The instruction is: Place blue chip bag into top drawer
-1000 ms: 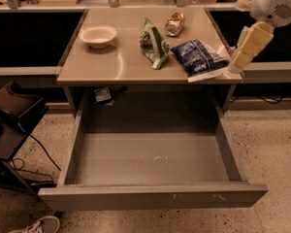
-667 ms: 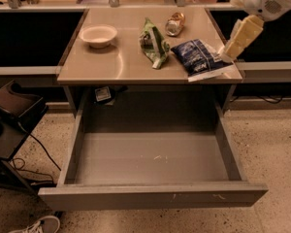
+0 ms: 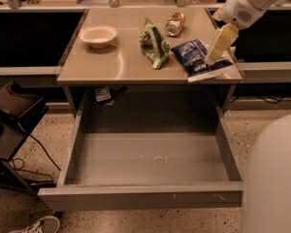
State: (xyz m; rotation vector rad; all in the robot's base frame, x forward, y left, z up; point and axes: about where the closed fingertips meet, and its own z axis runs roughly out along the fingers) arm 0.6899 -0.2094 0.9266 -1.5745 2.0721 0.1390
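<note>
The blue chip bag (image 3: 195,57) lies flat on the right front corner of the table (image 3: 111,64), its pale edge hanging slightly over the front. My gripper (image 3: 213,57) reaches in from the upper right, its tip over the bag's right side; I cannot tell if it touches the bag. The top drawer (image 3: 140,197) is pulled fully open below the table, and a small black object lies at its back left.
A green bag (image 3: 153,45) lies left of the blue bag, a crushed gold can (image 3: 174,23) behind it, and a pale bowl (image 3: 98,35) at the back left. A black stand (image 3: 12,108) and a shoe (image 3: 36,224) are at the left. My white body (image 3: 274,178) fills the bottom right.
The gripper has moved left and down from beyond the table's right edge to over the blue chip bag's right side. The bag has not moved.
</note>
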